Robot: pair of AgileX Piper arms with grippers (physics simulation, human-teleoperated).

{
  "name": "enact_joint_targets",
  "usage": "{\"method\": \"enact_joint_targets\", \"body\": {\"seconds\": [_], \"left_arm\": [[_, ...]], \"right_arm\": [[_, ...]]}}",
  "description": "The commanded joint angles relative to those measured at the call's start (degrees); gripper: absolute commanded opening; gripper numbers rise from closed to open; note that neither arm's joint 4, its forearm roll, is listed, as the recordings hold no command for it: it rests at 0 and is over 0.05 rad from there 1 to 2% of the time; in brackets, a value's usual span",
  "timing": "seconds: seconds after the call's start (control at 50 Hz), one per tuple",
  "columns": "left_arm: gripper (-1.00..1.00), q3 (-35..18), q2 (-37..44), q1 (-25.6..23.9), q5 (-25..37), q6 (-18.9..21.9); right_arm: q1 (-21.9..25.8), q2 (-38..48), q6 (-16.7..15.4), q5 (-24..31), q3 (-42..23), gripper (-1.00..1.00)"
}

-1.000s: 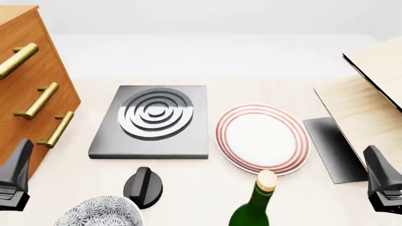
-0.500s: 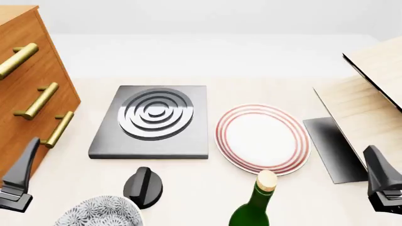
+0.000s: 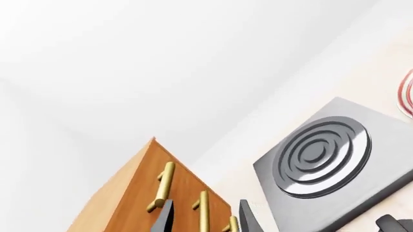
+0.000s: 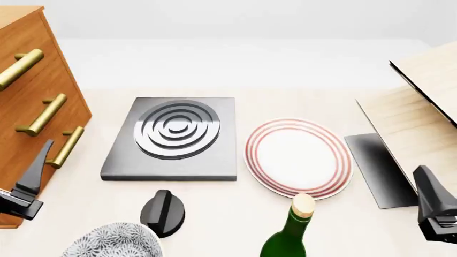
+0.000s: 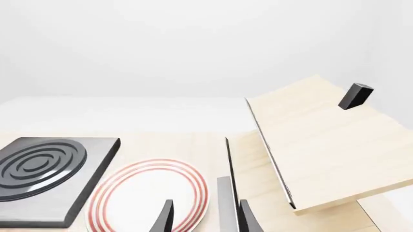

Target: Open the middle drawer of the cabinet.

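1. The left gripper (image 4: pixel 32 168) is sitting low at the front view's left edge, its dark fingers tilting up toward the cabinet (image 4: pixel 29 75) and lying over its lower front.
2. In the left wrist view the two fingertips (image 3: pixel 166 218) are standing apart with nothing between them, so this gripper is released; they are pointing at the brass handles.
3. The middle drawer (image 4: pixel 32 120) is lying closed, flush between the top and bottom drawers, and its handle (image 4: pixel 43 114) is standing clear of the fingers.
4. The right gripper (image 4: pixel 434 206) is resting low at the right edge, near the pale box (image 4: pixel 418 107).
5. Its fingers (image 5: pixel 166 220) are parting wide, gripping nothing, to the right of the plate (image 5: pixel 148 193).
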Motion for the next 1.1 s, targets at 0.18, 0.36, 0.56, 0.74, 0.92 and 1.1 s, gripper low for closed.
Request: {"method": "enact_joint_targets", "body": {"seconds": [0.18, 0.36, 0.56, 0.74, 0.92, 1.1], "left_arm": [[1.0, -1.8, 8.0, 0.2, -2.7, 5.1], [1.0, -1.7, 12.4, -0.2, -4.6, 6.9], [1.0, -1.3, 16.6, 0.8, -5.0, 7.6], [1.0, -1.3, 19.6, 1.2, -5.2, 7.9], [1.0, -1.5, 21.5, 2.4, -6.6, 8.2], [1.0, -1.5, 23.0, 5.5, -7.4, 8.6]], "right_arm": [[0.0, -0.3, 0.1, 0.1, 0.0, 1.0], [0.0, -0.2, 0.1, 0.1, 0.0, 1.0], [0.0, -0.3, 0.1, 0.1, 0.0, 1.0], [0.0, -0.3, 0.1, 0.1, 0.0, 1.0], [0.0, -0.3, 0.1, 0.1, 0.0, 1.0], [0.0, -0.3, 0.1, 0.1, 0.0, 1.0]]}}
